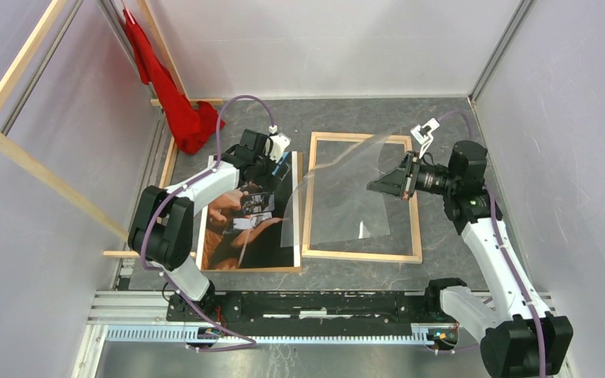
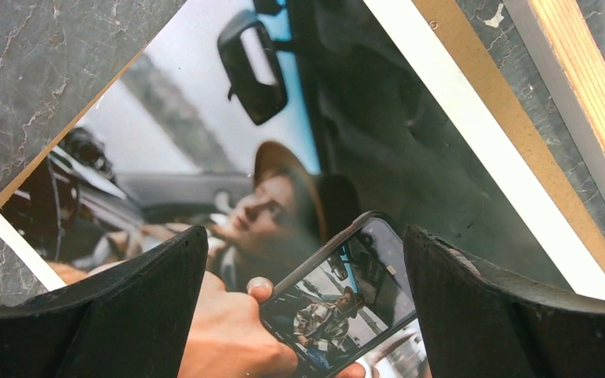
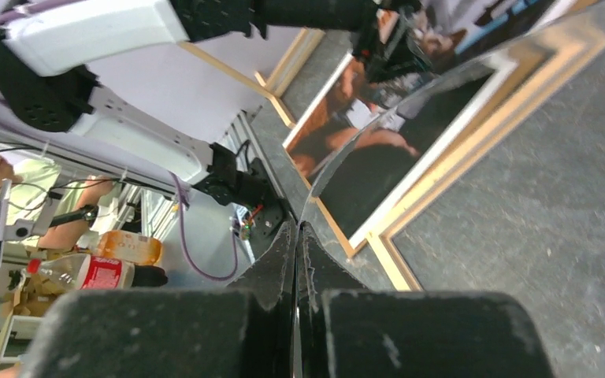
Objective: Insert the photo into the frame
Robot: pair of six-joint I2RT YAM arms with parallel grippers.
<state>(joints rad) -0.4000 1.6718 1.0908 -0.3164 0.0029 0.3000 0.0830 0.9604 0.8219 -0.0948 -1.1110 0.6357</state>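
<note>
The photo, a dark print of a hand holding a phone, lies face up on the brown backing board at the left. My left gripper hovers open and empty just above it. The left wrist view shows the photo between the spread fingers. The frame lies flat to the right, pale wood side up, with bare table inside it. My right gripper is shut on the edge of a clear sheet. It holds the sheet tilted above the frame's left half. The fingertips pinch the sheet.
A red cloth hangs at the back left corner. Long pale wooden beams run along the left wall. The clear sheet's low edge reaches over the gap between frame and backing board. White walls close in the table.
</note>
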